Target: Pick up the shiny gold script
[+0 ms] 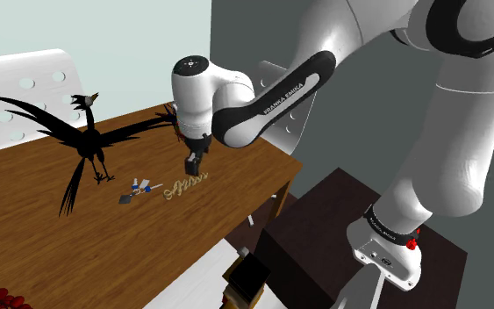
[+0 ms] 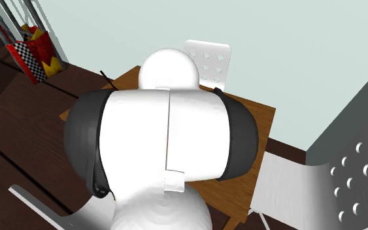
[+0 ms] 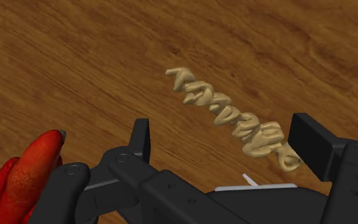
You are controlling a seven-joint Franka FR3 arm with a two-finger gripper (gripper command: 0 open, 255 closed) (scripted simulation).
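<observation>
The gold script (image 3: 234,116) is a thin line of joined cursive letters lying flat on the wooden table (image 3: 75,57). In the shoulder view the gold script (image 1: 186,184) lies near the table's front edge. My gripper (image 1: 193,168) hangs just above its right end. In the wrist view my gripper (image 3: 225,143) is open, its fingers (image 3: 141,137) wide apart, and the script's near end lies close to one finger (image 3: 311,143). Nothing is held.
A black bird figure (image 1: 82,140) with spread wings stands on the table left of the script. A small blue and white object (image 1: 139,187) lies between them. A red thing (image 3: 25,175) shows beside the gripper. White perforated chairs (image 2: 208,59) stand by the table.
</observation>
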